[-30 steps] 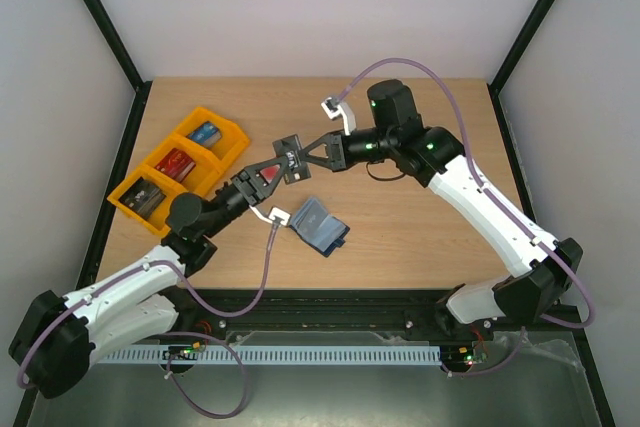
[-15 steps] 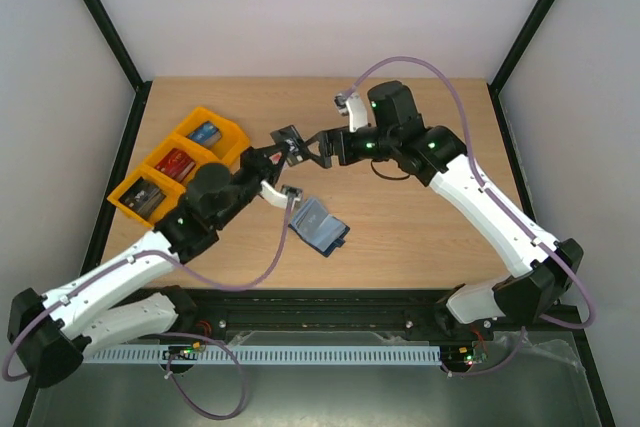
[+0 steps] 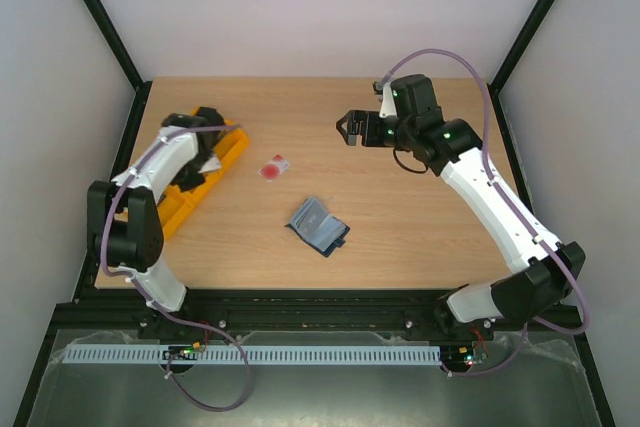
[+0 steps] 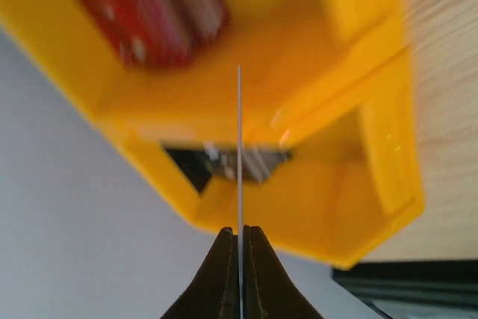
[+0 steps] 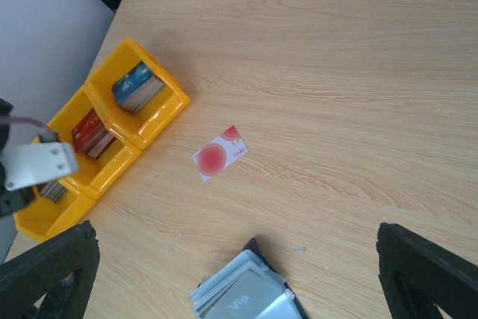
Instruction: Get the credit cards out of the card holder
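Your left claw (image 4: 239, 238) is clamped on a thin card (image 4: 239, 147) edge-on above the orange tray (image 4: 381, 155), so drop low into one compartment before release; right claw (image 3: 347, 130) gapes, white card (image 3: 274, 168) lies on desk (image 3: 420, 217), VIP card (image 5: 243, 300) in card holder (image 3: 320, 225)

The three-compartment tray (image 3: 230, 147) is sitting at the far left of the table (image 3: 420, 227). Its compartments are running in a row from near left to far right, each holding a stack of cards (image 5: 137, 85). A loose card (image 3: 274, 167) is lying flat on the table just right of the tray's far end. Nearer than that card and a little to its right, around the table's middle, the card holder (image 3: 318, 226) is lying open, with the VIP card (image 5: 240, 302) resting on top of it. The left gripper (image 4: 239, 235) is hanging above the tray, with an edge-on card (image 4: 239, 147) standing between its fingertips. The right gripper (image 3: 346, 129) is hovering toward the far right, well apart from the loose card.
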Robot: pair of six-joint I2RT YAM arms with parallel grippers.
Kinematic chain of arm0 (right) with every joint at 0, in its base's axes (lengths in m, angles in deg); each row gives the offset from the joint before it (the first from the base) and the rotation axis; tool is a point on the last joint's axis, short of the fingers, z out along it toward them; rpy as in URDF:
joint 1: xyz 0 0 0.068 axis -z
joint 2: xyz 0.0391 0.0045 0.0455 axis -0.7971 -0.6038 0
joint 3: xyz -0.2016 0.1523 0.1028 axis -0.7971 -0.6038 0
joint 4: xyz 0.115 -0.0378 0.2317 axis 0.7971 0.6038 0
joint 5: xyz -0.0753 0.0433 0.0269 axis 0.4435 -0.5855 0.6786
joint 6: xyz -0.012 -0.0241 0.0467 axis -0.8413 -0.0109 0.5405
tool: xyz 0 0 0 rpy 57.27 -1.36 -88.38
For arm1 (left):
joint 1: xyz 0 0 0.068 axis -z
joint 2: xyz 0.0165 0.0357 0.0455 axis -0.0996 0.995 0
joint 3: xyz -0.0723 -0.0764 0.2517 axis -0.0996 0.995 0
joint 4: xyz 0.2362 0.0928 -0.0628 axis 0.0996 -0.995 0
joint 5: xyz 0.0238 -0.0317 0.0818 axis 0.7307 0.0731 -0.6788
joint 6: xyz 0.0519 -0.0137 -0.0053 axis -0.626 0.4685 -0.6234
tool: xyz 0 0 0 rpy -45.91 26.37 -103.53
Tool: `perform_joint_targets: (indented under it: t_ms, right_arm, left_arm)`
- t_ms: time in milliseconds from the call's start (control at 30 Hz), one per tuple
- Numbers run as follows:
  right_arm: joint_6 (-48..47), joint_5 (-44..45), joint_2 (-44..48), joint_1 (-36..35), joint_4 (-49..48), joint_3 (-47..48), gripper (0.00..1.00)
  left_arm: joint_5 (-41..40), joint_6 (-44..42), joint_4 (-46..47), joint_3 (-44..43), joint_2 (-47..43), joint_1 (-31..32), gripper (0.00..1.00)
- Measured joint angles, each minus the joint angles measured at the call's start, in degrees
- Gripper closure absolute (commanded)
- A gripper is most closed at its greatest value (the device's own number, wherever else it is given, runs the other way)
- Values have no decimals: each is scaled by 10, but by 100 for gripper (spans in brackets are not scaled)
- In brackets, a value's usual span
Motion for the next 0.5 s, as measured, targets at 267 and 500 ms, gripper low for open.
perform_joint_targets:
  t_ms: [267,500]
  right_arm:
    - [-3,-2,-1,0,2,0,1]
    - [-14,-11,-42,0,29,50,1]
  left_arm:
    - [-43,116,-49,-27,8,-135,98]
    - [-48,115,49,12,9,-196,98]
